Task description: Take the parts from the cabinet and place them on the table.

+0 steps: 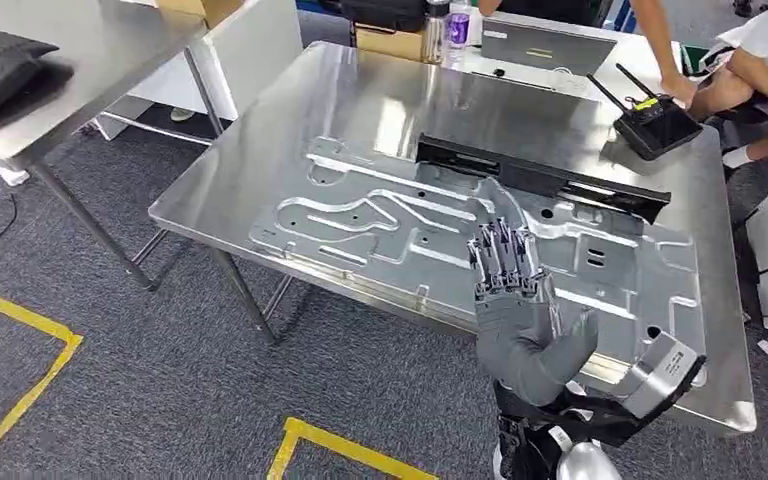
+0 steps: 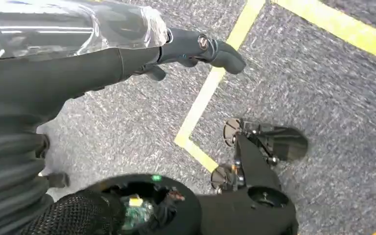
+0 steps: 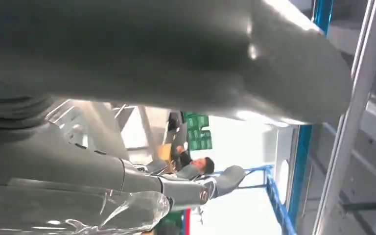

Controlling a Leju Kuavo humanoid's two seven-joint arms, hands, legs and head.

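Two parts on the counter (image 1: 260,120) already: a large stamped metal panel (image 1: 380,225) flat across the near half, its long side running along the near edge, and a black rail (image 1: 540,175) resting across the panel's far side, toward the far right corner. Right hand (image 1: 510,275) raised at the near right edge, fingers together and extended over the panel, palm turned inward; gripping nothing as far as the head view shows, though whether the fingertips touch the metal cannot be told. From the right wrist view, a broad grey surface close above the fingers (image 3: 196,188), part of the hand itself, with no panel in sight. Left hand (image 2: 196,49) hanging low beside the body over the grey carpet and a yellow floor line (image 2: 210,88), fingers extended, holding nothing.

Beyond the far right corner, a black router (image 1: 655,125) with antennas, a person's hand (image 1: 675,90) just beside it, and a closed laptop (image 1: 545,45) at the far edge.

Judged stage: placement, with the panel seemingly set down. Next move likely a clean retreat of the right hand from the near edge without dragging the panel or nudging the rail, then a turn back toward the cabinet for any remaining parts.
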